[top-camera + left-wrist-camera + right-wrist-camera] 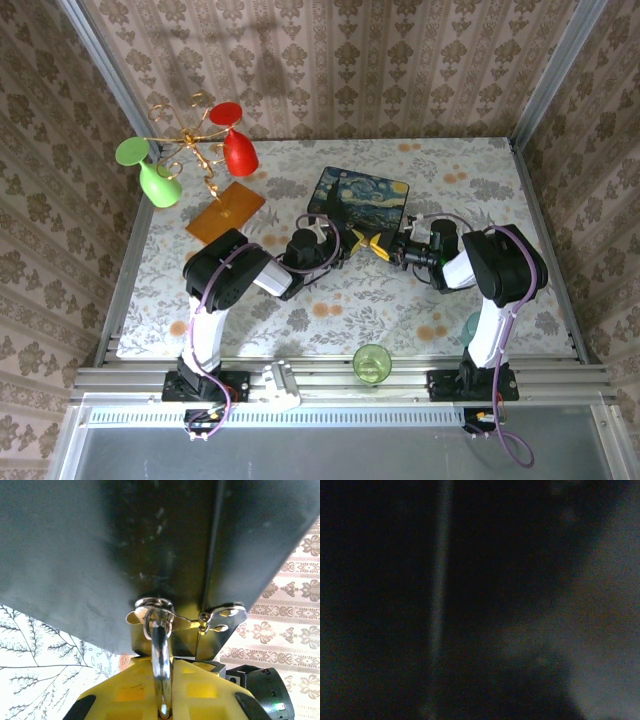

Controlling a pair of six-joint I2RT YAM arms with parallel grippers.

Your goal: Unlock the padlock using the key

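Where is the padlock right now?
In the left wrist view, centre, the padlock hangs by its silver shackle from the brass clasp on the dark box, gripped in the left hand; its body is hidden.

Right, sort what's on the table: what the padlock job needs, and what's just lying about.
Job: padlock, its shackle through the clasp of the painted box; left gripper closed on it; right gripper close by.
Lying about: red glass, green glass, gold rack, orange tile, green tumbler.

padlock shackle (161, 677) hooked through box clasp (220, 622) | yellow fingers (125, 694) pinch shackle
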